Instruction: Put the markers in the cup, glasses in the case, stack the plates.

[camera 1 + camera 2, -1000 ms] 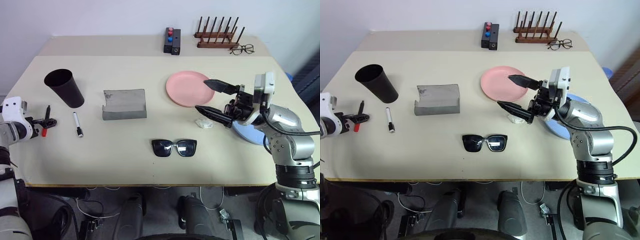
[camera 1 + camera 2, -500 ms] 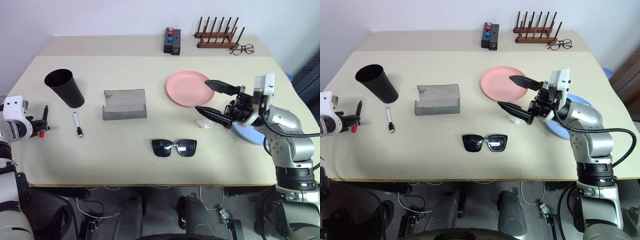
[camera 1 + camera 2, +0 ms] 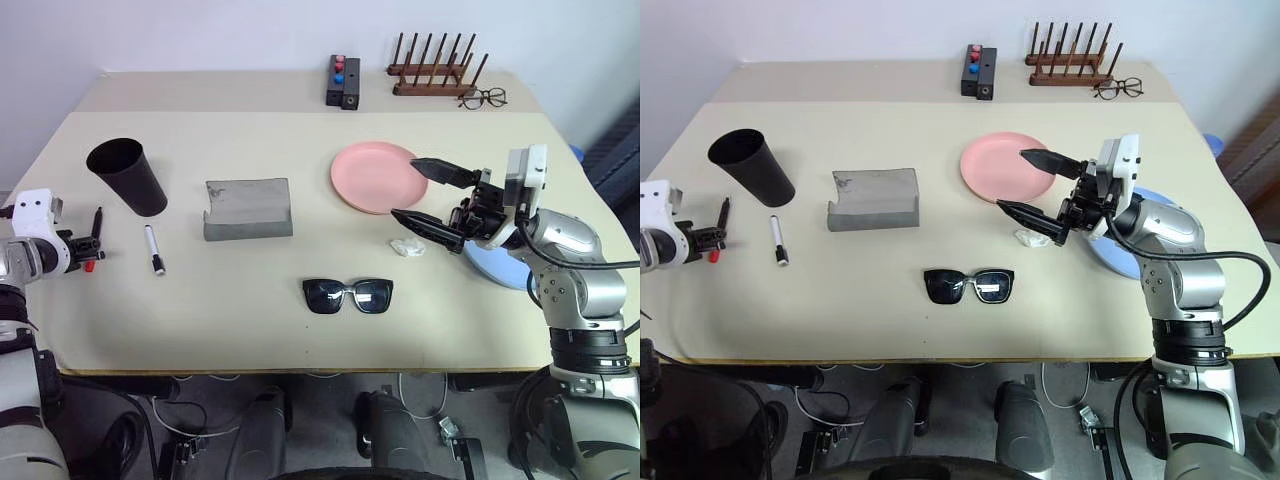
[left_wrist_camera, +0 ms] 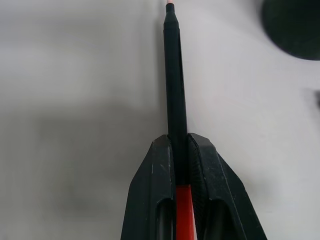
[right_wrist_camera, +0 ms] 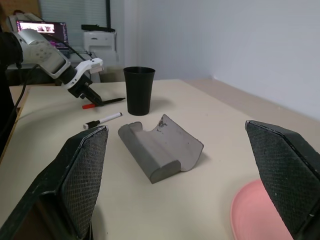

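Left gripper (image 4: pixel 181 165) is clamped on a slim black marker with a red end (image 4: pixel 175 90), held near the table's left edge, just short of the cup (image 3: pixel 127 176). A white marker (image 3: pixel 153 248) lies on the table beside the cup. Right gripper (image 3: pixel 428 197) hovers with jaws spread wide and empty beside the pink plate (image 3: pixel 375 177). Advice: lift the held marker over the rim, point it downward, then release. The cup's contents cannot be judged from here; the grey case (image 3: pixel 248 208) lies open and empty, with the sunglasses (image 3: pixel 348 295) near it on the table.

white marker (image 3: pixel 153 248) beside upright dark cup (image 3: pixel 127 177); sunglasses (image 3: pixel 348 295) before open grey case (image 3: pixel 248 208).
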Tool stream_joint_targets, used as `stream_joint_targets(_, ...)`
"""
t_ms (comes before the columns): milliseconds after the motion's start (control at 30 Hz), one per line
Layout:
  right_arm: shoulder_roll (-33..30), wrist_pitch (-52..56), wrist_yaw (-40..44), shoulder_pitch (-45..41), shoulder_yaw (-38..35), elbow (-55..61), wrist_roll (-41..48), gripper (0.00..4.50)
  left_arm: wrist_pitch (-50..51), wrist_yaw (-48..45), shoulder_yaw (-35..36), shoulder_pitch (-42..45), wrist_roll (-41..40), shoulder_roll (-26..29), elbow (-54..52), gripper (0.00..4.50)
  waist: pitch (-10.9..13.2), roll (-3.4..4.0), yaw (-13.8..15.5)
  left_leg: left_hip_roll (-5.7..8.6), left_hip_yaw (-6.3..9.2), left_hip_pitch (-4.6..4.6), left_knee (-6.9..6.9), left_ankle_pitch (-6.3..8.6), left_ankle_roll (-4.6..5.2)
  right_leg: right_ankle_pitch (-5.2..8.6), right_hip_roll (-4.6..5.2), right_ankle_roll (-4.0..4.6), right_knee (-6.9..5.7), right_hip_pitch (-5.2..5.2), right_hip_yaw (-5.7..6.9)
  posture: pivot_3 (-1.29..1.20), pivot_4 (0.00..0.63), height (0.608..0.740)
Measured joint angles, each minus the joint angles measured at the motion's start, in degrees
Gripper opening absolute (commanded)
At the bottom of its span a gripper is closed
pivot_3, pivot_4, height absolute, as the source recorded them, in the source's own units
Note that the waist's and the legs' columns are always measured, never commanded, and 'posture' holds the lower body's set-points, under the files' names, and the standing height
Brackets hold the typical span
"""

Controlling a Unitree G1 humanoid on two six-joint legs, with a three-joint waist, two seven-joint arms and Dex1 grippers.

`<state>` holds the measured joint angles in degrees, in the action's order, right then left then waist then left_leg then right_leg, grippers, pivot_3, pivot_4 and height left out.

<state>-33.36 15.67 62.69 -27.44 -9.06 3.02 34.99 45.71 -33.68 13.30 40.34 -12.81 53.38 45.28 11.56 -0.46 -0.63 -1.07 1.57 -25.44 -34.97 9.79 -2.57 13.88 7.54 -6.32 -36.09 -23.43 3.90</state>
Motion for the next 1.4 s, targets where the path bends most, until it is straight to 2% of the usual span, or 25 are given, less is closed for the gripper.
stream_joint_targets(333, 0.20, -1.86, 0.81, -1.34, 0.71, -2.26, -0.53, 4.50, -9.20, 3.07, 10.67, -3.95, -4.00, -0.01, -8.51, 0.04, 0.00, 0.00, -0.02, 0.00, 0.00, 0.01, 0.00, 0.00, 0.00, 0.00, 0.00, -0.01, -0.01, 0.00, -0.01, 0.00, 0.150, 0.740)
stream_joint_targets(733, 0.58, -1.60, 5.82, -2.42, 2.92, -1.20, 0.71, 4.50, -8.06, 2.32, 11.24, -7.37, -6.41, -0.67, -15.83, 0.04, 0.00, 0.00, 0.01, 0.00, 0.00, 0.01, -0.03, 0.00, 0.00, -0.01, 0.00, -0.01, -0.01, 0.01, -0.01, 0.00, 0.150, 0.740)
stream_joint_targets(1067, 0.54, -4.02, 5.31, -4.45, 2.69, -6.36, -0.72, 4.50, -25.40, 3.14, 17.28, -4.92, -11.52, -7.23, -27.95, 0.04, 0.00, -0.05, -0.02, 0.00, -0.01, 0.01, -0.04, -0.01, 0.00, -0.12, 0.00, -0.19, 0.01, 0.04, -0.01, 0.00, 0.150, 0.740)
stream_joint_targets(1400, 0.52, -4.24, 4.02, -4.43, 1.93, -6.36, -1.14, 4.50, -37.35, 0.99, 16.64, 1.39, -12.38, -8.54, -24.92, 0.04, 0.00, -0.05, 0.03, 0.00, -0.03, 0.05, -0.08, -0.03, 0.02, -0.13, -0.02, -0.22, -0.01, 0.09, -0.03, 0.00, 0.150, 0.740)
